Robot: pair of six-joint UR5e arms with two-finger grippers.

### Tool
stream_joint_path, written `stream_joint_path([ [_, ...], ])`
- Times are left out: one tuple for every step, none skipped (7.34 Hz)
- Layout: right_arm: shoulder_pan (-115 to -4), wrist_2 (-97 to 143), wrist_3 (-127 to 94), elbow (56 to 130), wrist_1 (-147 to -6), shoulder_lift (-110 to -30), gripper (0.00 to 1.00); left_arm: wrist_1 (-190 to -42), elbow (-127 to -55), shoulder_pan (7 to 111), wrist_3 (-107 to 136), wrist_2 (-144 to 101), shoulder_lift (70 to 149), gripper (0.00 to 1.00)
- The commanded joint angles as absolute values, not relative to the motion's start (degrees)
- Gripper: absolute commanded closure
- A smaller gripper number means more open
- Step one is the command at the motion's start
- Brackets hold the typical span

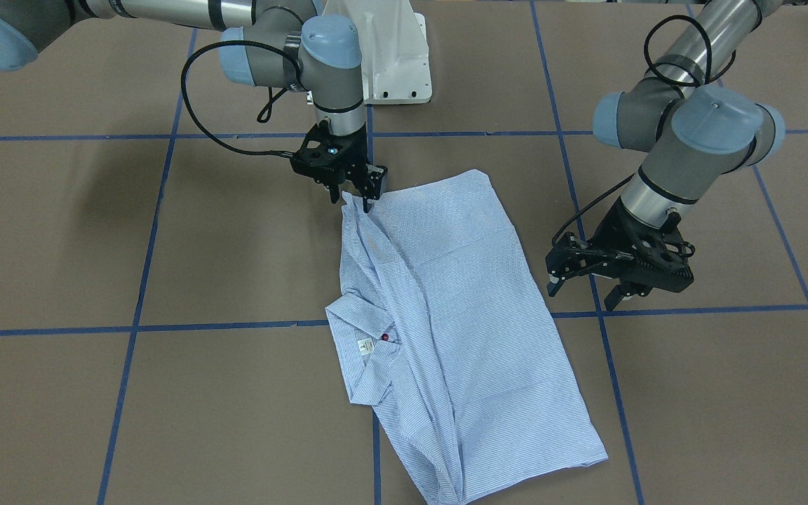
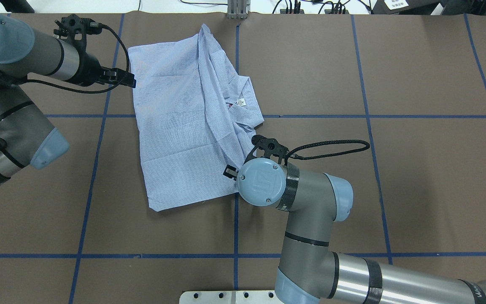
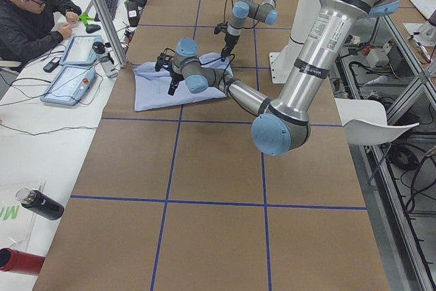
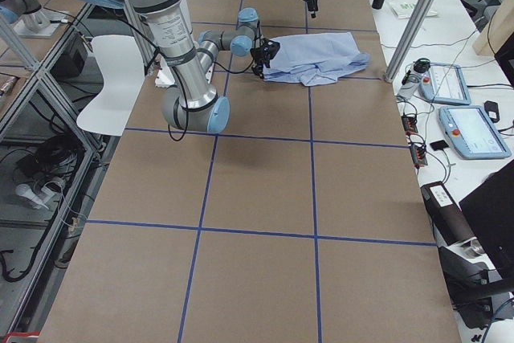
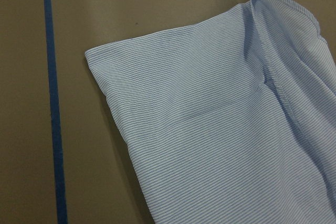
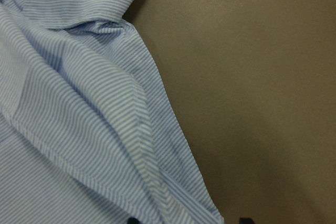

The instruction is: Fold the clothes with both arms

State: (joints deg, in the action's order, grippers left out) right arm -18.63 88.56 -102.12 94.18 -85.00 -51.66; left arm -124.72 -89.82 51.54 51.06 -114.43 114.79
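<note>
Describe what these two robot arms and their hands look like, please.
Both the left arm and right arm are grey metal tubes with black bands and rounded pale-blue joint caps. A black cable loops beside each wrist. The left hand and right hand are black and open-framed, with two fingers.

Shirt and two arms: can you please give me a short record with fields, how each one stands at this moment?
shirt: light-blue striped, lying partly folded on the brown table
collar: facing up, white label visible
right arm: jaws open, pointing down at the shirt corner nearest the robot's base
left arm: jaws open, raised beside the shirt's opposite long edge
grasp: neither arm has closed on the cloth yet
</note>
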Motion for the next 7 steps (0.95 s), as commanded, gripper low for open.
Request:
stream_joint_path([
  [-18.28,88.15,-102.04,93.60,-84.90,-51.59,0.31,-124.72,-89.82,51.50,51.06,-114.43,114.79,0.00],
  [-18.28,88.15,-102.04,93.34,-84.82,-51.50,0.36,-124.72,-89.82,51.50,51.06,-114.43,114.79,0.00],
  [-18.28,88.15,-102.04,93.25,-84.73,-51.50,0.43,-124.72,-89.82,51.50,51.06,-114.43,114.70,0.00],
  [-18.19,88.15,-102.04,93.25,-84.73,-51.50,0.48,-124.72,-89.91,51.50,51.06,-114.43,114.26,0.00],
  [-18.11,88.15,-102.13,93.25,-84.73,-51.59,0.53,-124.72,-90.00,51.50,51.06,-114.43,114.17,0.00],
  [-17.84,87.72,-102.13,93.25,-84.73,-51.59,0.53,-124.72,-90.00,51.50,51.06,-114.43,114.08,0.00],
  [-17.58,87.11,-102.13,93.25,-84.73,-51.59,0.57,-124.72,-90.00,51.50,51.06,-114.43,114.08,0.00],
])
